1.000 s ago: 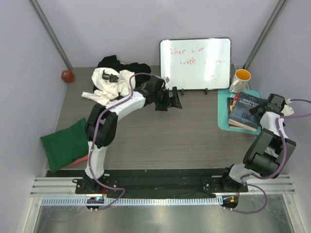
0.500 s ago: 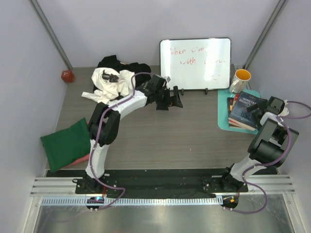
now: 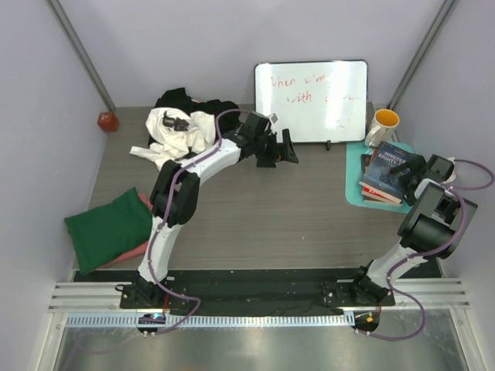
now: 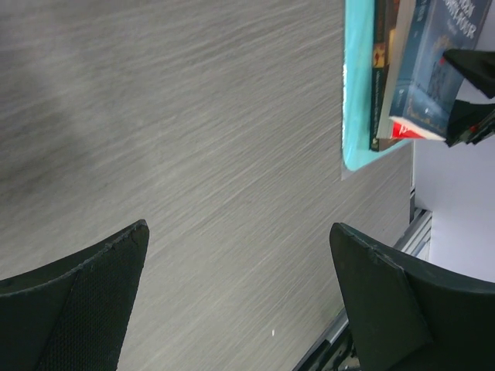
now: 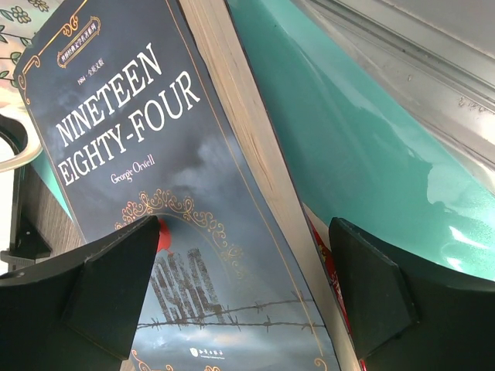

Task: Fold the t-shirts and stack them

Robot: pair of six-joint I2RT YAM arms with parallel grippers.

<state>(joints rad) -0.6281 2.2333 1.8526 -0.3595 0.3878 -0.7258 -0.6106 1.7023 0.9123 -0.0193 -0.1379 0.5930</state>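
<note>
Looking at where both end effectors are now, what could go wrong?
The open right end effector sits just over the Nineteen Eighty-Four book; closing or descending may grab or shove it by mistake. The open left end effector hovers near the whiteboard; a swing could topple it.

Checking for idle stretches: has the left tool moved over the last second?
Yes. The left tool, jaws open, has shifted away from the white t-shirt, toward the foot of the whiteboard.

Left arm (image 3: 203,162), right arm (image 3: 428,224): white shells, black joints. Purple cable (image 3: 151,236) looped along each. Black wedge-shaped pincer fingers (image 4: 77,309), textured pads.
</note>
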